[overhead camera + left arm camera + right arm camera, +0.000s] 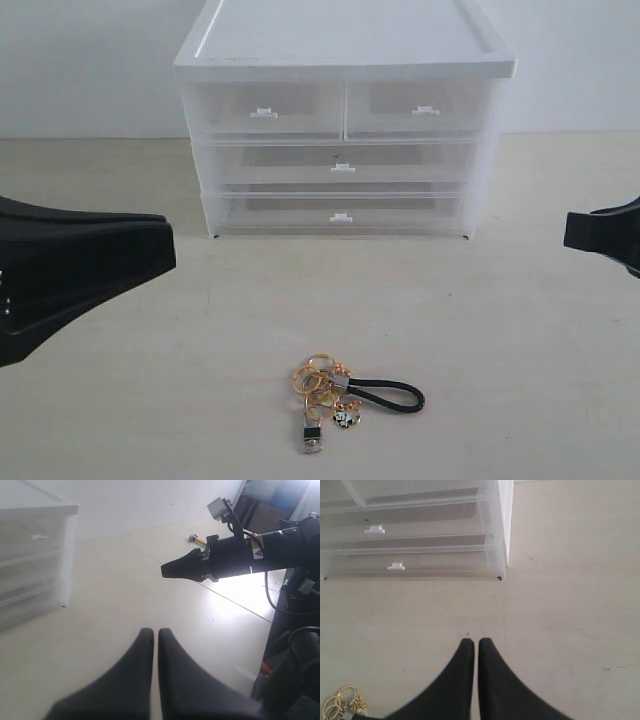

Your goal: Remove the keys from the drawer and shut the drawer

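Observation:
The keys (335, 392), gold rings with a black cord loop, a silver-black tag and a round charm, lie on the table in front of the cabinet; their rings (342, 704) also show in the right wrist view. The drawer (420, 112), the right one of the cabinet's top pair, sits flush with its neighbour, closed. My left gripper (155, 631) is shut and empty at the left edge (165, 245) of the exterior view. My right gripper (473, 642) is shut and empty too, at the right edge (570, 232) of that view. Both are well away from the keys.
The white cabinet (340, 60) stands at the back middle with a left half-width drawer (263, 112) and two full-width drawers (342, 167) below, all closed. The right arm (235, 555) shows in the left wrist view, above the table.

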Robot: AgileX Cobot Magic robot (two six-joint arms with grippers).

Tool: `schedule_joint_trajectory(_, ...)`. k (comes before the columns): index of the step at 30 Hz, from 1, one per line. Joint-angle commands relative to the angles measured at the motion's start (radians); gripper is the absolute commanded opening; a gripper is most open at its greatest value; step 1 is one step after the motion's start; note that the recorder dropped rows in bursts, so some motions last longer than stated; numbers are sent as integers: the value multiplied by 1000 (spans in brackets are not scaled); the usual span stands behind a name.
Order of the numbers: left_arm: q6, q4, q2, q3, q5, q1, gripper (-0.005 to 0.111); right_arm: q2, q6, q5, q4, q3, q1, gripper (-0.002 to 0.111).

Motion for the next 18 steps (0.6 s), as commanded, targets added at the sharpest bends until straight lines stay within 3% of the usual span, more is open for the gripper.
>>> schedule_joint_trajectory(1,6,-9,-5,3,12,-4,4,-5,3,1,1,0,-8,0)
schedule_joint_trajectory(12,13,-9,-5,3,12,-4,4,-5,3,1,1,0,-8,0)
schedule_joint_trajectory(16,171,-4,-15,-1,-108,-4,4,-5,3,1,1,0,-8,0)
schedule_joint_trajectory(18,167,-11,-43,1,-201,15,4,-5,3,1,1,0,-8,0)
